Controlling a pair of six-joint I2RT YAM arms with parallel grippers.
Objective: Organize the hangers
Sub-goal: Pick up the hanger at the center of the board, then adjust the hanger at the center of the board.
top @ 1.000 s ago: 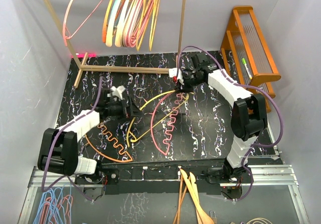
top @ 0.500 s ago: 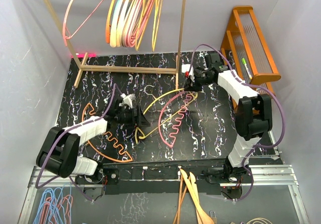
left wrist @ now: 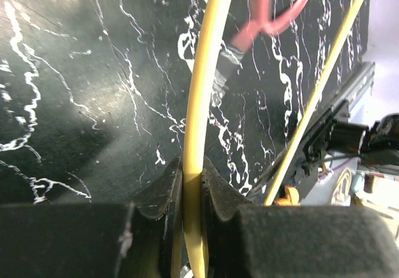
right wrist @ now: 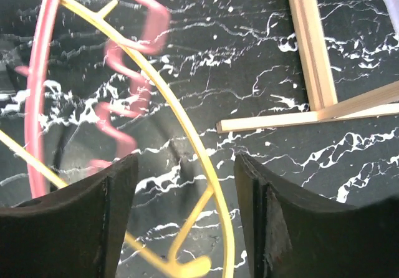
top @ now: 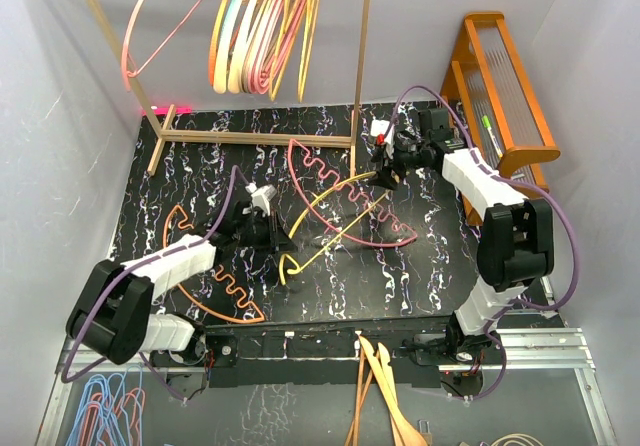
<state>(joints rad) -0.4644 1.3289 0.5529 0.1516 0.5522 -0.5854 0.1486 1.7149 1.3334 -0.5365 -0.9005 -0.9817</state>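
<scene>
Where the left gripper (left wrist: 192,197) closes, its two black fingers (left wrist: 156,194) pinch the thin yellow hanger (left wrist: 204,72) tight, and the rod runs straight out from between them. Seen from above, that hanger's long axis lies on a diagonal, from a rounded end near the left gripper (top: 268,228) at the table's middle up toward the far-right. It is a smooth, glossy arc with a straight bar beneath.

The right gripper (right wrist: 181,222) is spread wide. The yellow arc passes between its dark fingers (right wrist: 68,219), and I cannot tell whether either one touches it. A pink hanger (right wrist: 42,85) with a wavy, notched bar crosses just beside the yellow one. Its wavy end points to the far edge and its curved side to the near-left corner.

An orange hanger (top: 222,284), also wavy-barred, lies flat near the near-left corner on the black, white-veined table (top: 420,276).

The left arm stretches low from the near-left corner toward the middle. The right arm rises along the right edge, bends at the elbow and reaches left, beside the wooden rack (top: 255,138) where more hangers (top: 260,26) hang.
</scene>
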